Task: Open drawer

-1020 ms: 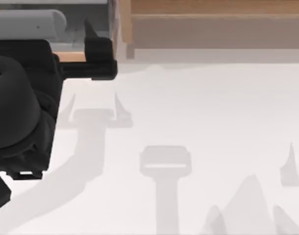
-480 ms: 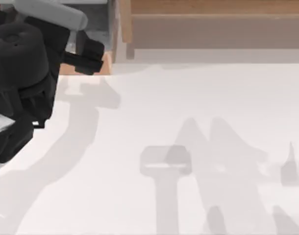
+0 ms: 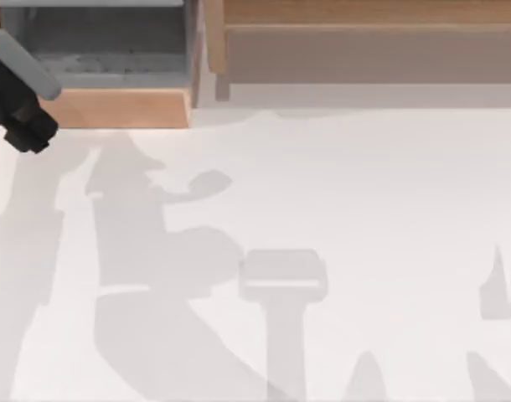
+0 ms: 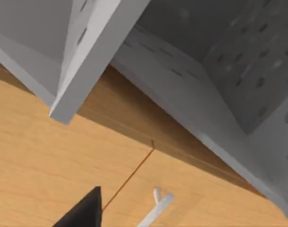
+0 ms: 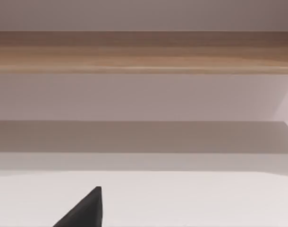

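Pale floor point(image 3: 339, 209) is filling the frame; drawer point(image 3: 113, 63) is sitting open at upper left. Left gripper point(image 3: 21, 117) is hovering just beside its left end (jaw state unclear).

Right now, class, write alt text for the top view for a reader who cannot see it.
An open drawer with grey inner walls and an orange-brown wood front sits at the far left. The black left gripper is at the left edge, beside the drawer front.
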Controlling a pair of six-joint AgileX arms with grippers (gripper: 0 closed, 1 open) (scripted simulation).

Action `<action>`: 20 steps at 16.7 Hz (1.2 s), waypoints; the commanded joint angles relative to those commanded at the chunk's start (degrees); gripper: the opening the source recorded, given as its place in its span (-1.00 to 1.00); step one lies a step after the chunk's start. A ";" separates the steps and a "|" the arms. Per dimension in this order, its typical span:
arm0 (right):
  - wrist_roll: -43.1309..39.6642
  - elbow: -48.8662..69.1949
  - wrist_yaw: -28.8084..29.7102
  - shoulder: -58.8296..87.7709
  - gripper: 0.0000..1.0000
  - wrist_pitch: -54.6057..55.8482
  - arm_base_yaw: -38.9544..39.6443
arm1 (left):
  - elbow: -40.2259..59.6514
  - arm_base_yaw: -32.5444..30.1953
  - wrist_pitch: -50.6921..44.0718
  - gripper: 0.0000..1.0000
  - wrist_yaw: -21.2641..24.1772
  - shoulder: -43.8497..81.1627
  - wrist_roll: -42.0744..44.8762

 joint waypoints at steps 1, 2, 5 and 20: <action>0.00 0.00 0.00 0.00 1.00 0.00 0.00 | 1.13 3.29 2.06 1.00 3.39 3.30 4.19; 0.00 0.00 0.00 0.00 1.00 0.00 0.00 | 2.37 6.31 4.04 1.00 6.62 6.32 8.17; 0.00 0.00 0.00 0.00 1.00 0.00 0.00 | 6.69 13.59 9.57 1.00 15.14 13.47 18.64; 0.00 0.00 0.00 0.00 1.00 0.00 0.00 | 15.35 21.75 17.69 1.00 27.35 20.83 33.30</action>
